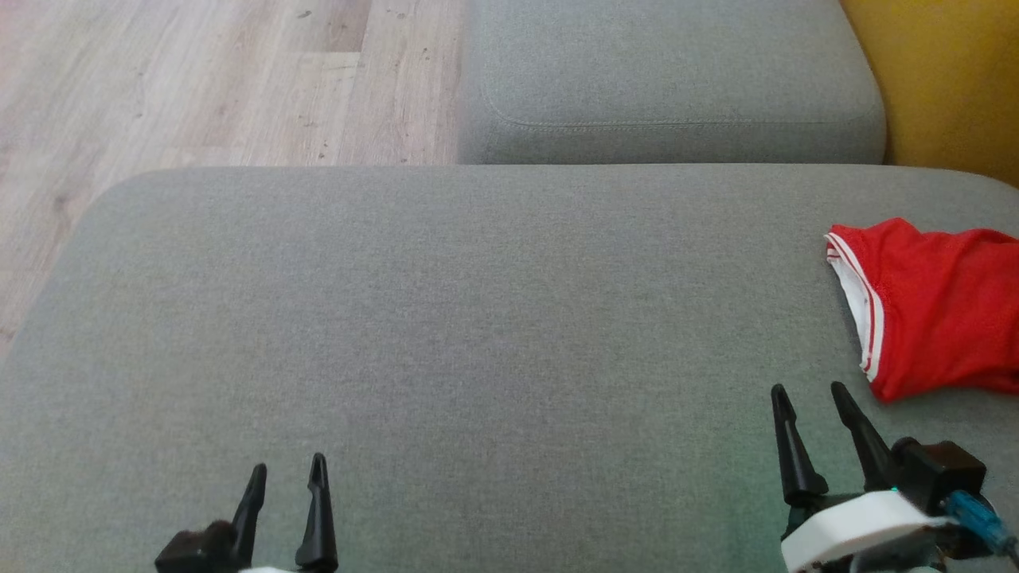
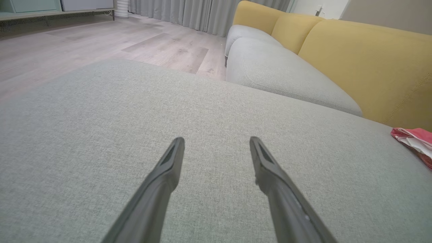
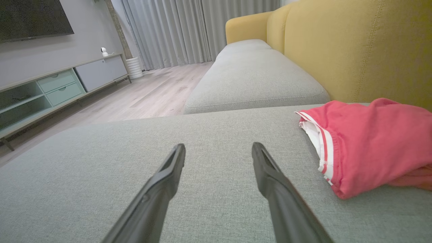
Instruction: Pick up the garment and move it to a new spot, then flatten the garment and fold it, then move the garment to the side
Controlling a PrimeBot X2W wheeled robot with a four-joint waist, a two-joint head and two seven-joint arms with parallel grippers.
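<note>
1. The garment (image 1: 939, 310), red and rumpled, lies at the right edge of the head view, on the big grey cushion (image 1: 478, 318); the frame edge cuts it off.
2. Its hem (image 1: 856, 306), white with red stripes, faces left toward the middle of the frame and slants from upper left to lower right. The visible cloth stretches away from it to the right, so the long axis seems to run left to right, though its full length cannot be told.
3. The right claw (image 1: 808, 390) is at the lower right, fingers spread wide and holding nothing, tips pointing up the frame, just below and left of the garment's lower corner and apart from it.
4. In the right wrist view that claw (image 3: 218, 146) gapes over bare cushion, with the garment (image 3: 371, 145) at right, hem toward the fingers.
5. The left claw (image 1: 288, 465) is at the lower left, likewise wide and empty, well apart from the garment.
6. In the left wrist view its fingers (image 2: 216, 140) spread above the cushion, with the garment (image 2: 416, 140) at the far right edge.
7. A second cushion (image 1: 669, 79) sits at the top, floor (image 1: 199, 79) at the upper left, and a yellow backrest (image 1: 947, 79) at the upper right.
</note>
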